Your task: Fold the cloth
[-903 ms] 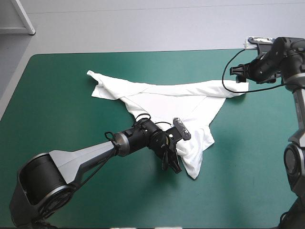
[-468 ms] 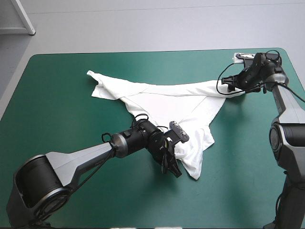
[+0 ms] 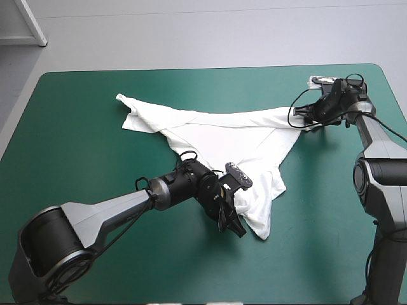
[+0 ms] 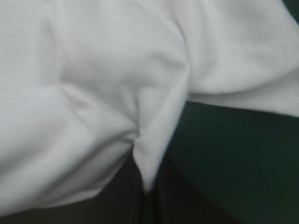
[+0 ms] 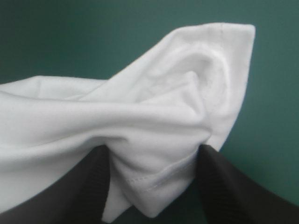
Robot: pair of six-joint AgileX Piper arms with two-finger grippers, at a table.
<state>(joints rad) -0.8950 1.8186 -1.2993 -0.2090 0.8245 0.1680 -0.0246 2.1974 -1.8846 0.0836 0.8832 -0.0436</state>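
Left hand (image 3: 235,227) — T-shirt (image 3: 222,130) in grip

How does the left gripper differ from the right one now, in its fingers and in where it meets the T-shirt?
The left gripper is shut, pinching a fold of the T-shirt; the right gripper is open, a bunched corner between its fingers. The left gripper is at the shirt's near end, the right gripper at its far right tip. Both touch the T-shirt.
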